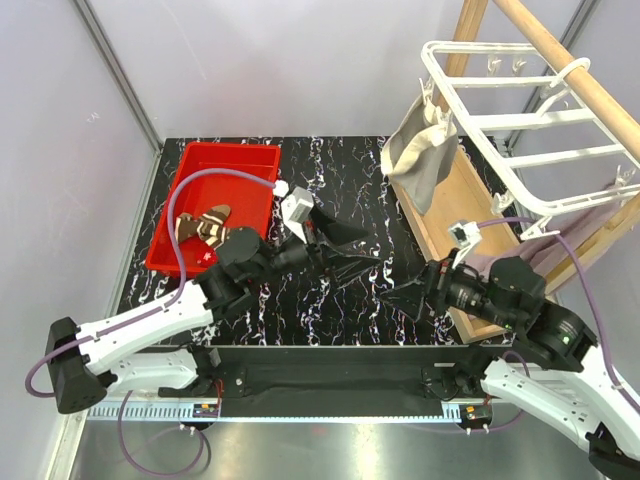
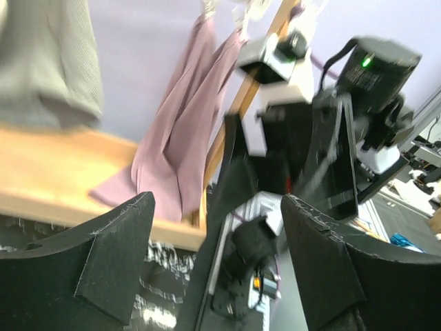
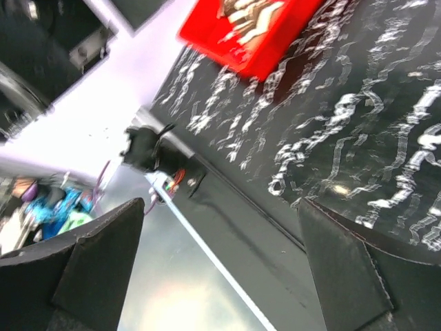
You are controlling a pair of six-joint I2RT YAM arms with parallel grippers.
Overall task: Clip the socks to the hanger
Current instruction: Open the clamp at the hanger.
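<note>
The white grid hanger hangs by its hook from a wooden pole at the back right. A beige-grey sock is clipped at its left corner. Mauve-pink socks hang lower at the right and also show in the left wrist view. A brown-and-cream striped sock and a red sock lie in the red tub. My left gripper is open and empty above the table's middle, pointing right. My right gripper is open and empty, pointing left towards it.
A wooden frame with a flat base board stands at the right under the pole. The black marbled table lies between tub and frame. The right wrist view shows the tub and the table's front rail.
</note>
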